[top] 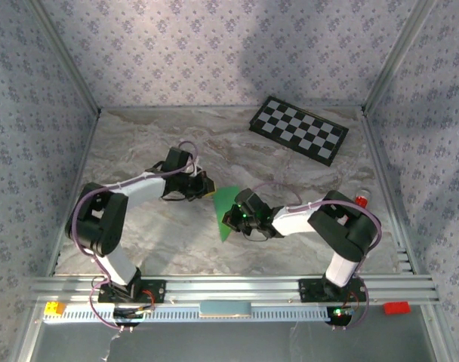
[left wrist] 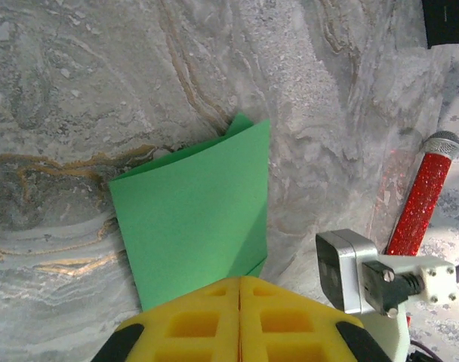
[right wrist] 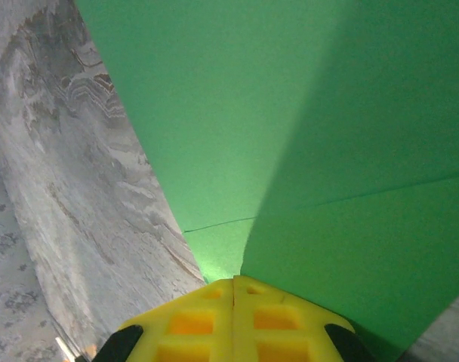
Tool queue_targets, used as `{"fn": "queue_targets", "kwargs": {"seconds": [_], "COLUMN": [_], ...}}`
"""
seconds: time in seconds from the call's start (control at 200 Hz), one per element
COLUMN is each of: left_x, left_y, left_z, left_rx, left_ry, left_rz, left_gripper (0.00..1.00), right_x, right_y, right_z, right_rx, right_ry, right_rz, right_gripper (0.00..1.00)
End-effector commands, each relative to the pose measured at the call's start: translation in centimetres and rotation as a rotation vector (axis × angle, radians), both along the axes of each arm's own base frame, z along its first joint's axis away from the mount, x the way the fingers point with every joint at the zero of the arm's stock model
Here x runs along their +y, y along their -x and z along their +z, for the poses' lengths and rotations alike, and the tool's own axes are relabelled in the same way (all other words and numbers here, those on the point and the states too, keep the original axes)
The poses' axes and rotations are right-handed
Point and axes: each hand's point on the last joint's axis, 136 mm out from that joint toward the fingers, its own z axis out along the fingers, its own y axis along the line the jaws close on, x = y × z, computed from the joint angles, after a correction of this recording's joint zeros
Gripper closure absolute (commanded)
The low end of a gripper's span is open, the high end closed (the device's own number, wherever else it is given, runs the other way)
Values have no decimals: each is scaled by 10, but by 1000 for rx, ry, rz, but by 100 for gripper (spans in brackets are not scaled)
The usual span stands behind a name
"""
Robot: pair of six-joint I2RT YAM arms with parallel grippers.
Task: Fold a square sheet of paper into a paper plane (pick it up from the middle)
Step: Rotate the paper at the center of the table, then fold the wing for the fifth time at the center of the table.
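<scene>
The left arm [top: 131, 188] and right arm [top: 297, 220] share white links, black joints, looping purple cables [top: 186, 145] and yellow fingers [left wrist: 192, 324] moulded with square pockets.

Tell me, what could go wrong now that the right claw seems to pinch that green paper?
The right gripper is shut on the thin green sheet of paper; pulling hard could tear it. The gripper seems to pinch it near an edge, so it might slip out. Its layers look slightly misaligned, so a crease could set crooked.
</scene>
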Motion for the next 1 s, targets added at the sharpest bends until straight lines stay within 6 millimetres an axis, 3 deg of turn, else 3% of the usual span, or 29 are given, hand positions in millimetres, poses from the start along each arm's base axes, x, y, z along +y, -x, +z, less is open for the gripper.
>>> {"fn": "queue_targets", "kwargs": {"seconds": [0.0,0.21,0.33,0.5,0.63,0.83,0.995], "left_x": [-13,-28,-18,-11,-7,-11,-12], "left_y": [-6,-6,-2,11,17,23,25], "left_z": [4,-12,-40,-69,-74,-72,-69], "left_rx": [21,69,150,222,221,205,198], "left_ry": [45,54,-30,-78,-82,-53,-39], "left_rz": [-21,-55,-29,-35,-43,-97,-119], "left_gripper": [93,93,96,99,99,99,99], "right_x": [-6,-1,0,8,-18,-66,-71], "right_y": [2,1,0,-10,-17,-27,-32], "right_z": [-15,-14,-10,24,35,28,30], "right_rx": [42,45,31,-84,-127,-88,-86], "right_ry": [9,-7,6,-34,57,122,82], "right_rz": [-57,-51,-34,43,34,-40,-40], "right_gripper": [95,95,94,86,75,69,68]}}
